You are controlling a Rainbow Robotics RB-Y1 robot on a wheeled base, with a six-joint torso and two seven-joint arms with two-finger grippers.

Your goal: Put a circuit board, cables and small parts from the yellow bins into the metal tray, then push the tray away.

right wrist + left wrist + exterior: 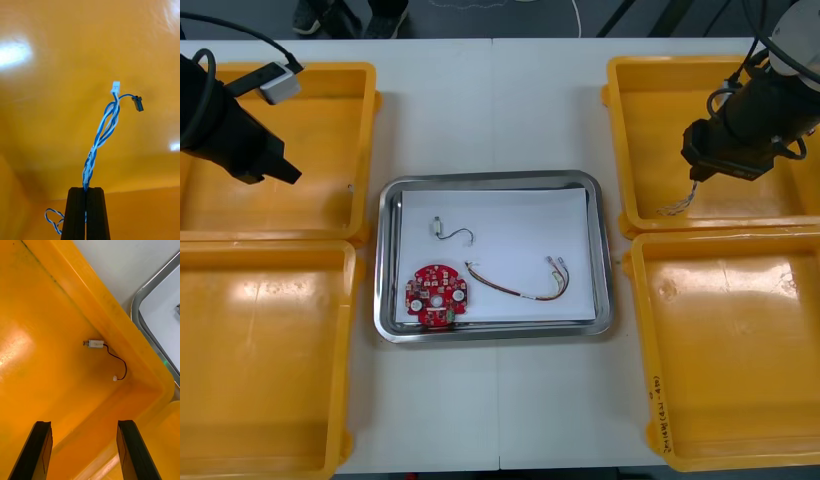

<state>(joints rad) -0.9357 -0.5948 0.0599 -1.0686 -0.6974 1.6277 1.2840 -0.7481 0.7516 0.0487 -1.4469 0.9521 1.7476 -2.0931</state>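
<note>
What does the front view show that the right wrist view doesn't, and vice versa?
Front view: the metal tray holding a red circuit board, a red and yellow cable and a small metal part; the left tool over the far left yellow bin. Right wrist view: the right tool shut on the twisted blue and white cable, with a white plug and a black plug. Both: that cable over the far right yellow bin.

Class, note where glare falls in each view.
Front view: broad glare on the near left bin and near right bin; the metal tray gleams along its rim. Right wrist view: a bright patch on the far right bin beside the twisted cable in the right gripper. Left wrist view: glare on the far left bin beyond the open left gripper.
</note>
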